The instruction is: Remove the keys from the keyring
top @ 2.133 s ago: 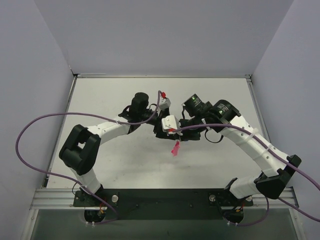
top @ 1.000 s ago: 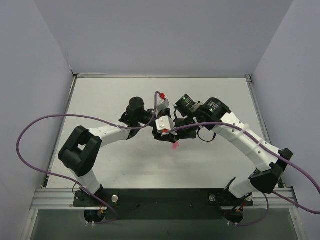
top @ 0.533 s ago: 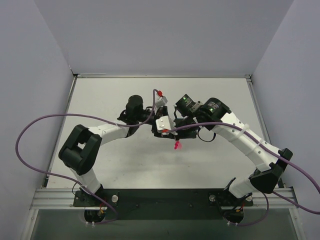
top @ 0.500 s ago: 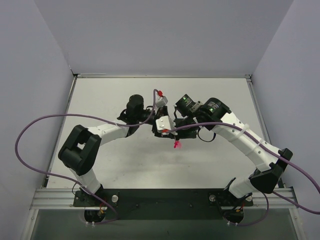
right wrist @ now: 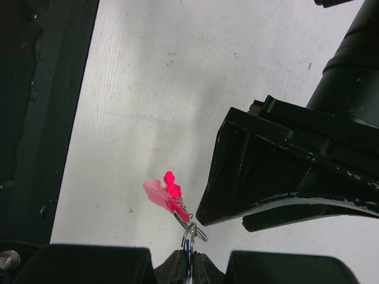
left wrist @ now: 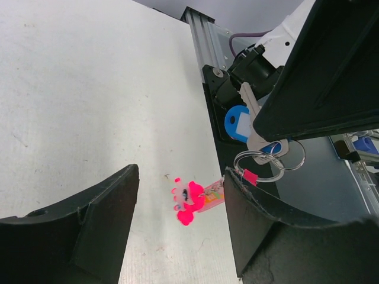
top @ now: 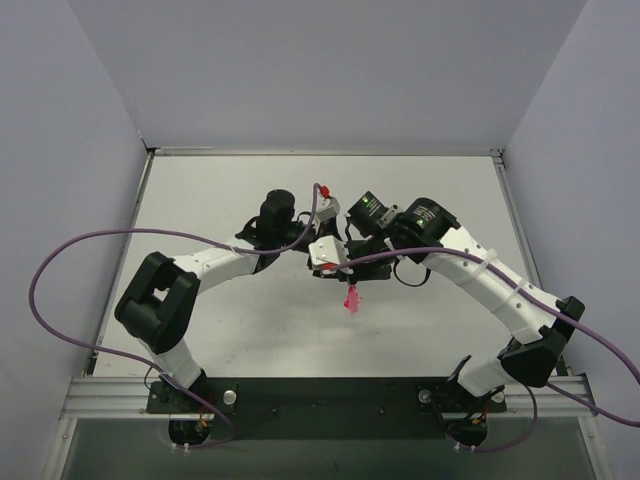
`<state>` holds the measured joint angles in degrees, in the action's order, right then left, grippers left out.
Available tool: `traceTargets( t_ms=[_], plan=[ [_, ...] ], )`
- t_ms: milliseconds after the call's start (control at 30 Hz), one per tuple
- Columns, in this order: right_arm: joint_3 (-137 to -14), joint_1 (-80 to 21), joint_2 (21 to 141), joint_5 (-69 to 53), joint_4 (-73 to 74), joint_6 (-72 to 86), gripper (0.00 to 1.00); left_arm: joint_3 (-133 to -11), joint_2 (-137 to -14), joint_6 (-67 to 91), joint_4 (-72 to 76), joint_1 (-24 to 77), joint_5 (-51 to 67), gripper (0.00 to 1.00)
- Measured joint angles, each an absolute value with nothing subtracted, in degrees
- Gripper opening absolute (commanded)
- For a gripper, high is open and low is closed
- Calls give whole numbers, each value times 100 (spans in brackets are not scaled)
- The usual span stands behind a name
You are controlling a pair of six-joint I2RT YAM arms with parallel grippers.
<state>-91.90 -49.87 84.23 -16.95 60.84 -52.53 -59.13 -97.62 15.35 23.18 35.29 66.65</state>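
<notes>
Right end effector (right wrist: 189,264): pinched together on the blue key (left wrist: 238,123), with a sliver of blue just showing at the pinch in the right wrist view. Gripped there, most likely, to keep the bunch lifted off the bench (top: 200,200) and hanging free, above the middle of it and a little toward the near edge. Below the grip, the keyring (left wrist: 269,164), then the pink keys (left wrist: 190,202) dangling lowest, clear of the surface as far as can be judged.

Left end effector (left wrist: 179,175): wide apart, holding nothing, aimed at the bunch from close by without touching. Framed between its two dark fingers (left wrist: 89,213), the pink keys. Lined up so, probably, to close on a pink key or the loop and work it against the anchoring right grip.

Keyring: thin silvery wire in doubled coils, springy by the look, likely stubborn to pry open. Blue key: round, smooth plastic head with a pale label, flat silvery blade beside it. Pink keys: bright glossy plastic with a knobbly outline, too small and bunched to tell one from another. Fingers: matte black, wedge-shaped, rough along the edges. Bench: pale, flat, faintly speckled.
</notes>
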Motion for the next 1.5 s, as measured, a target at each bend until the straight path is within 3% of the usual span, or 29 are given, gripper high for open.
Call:
traceTargets(
  t_ms=[633,867,1167,1400,1500],
  plan=[
    [-9192,-5033,8510,-1594,6130,-5253,0,-5911,-9756,1717,2499,3673,7002,68],
    [-9194,-5046,8510,-1566,6130,-5253,0,-5911,-9756,1787,2617,3673,7089,59],
    [-9194,-5072,8519,-1420,6145,-5256,0,-5907,-9756,1938,2755,3697,7231,30],
    [-9194,-5105,8519,-1424,6154,-5256,0,-5894,-9756,2187,3094,3697,7234,18],
    [-9194,-5109,8519,-1422,6156,-5256,0,-5885,-9756,2298,3221,3699,7234,4]
  ],
)
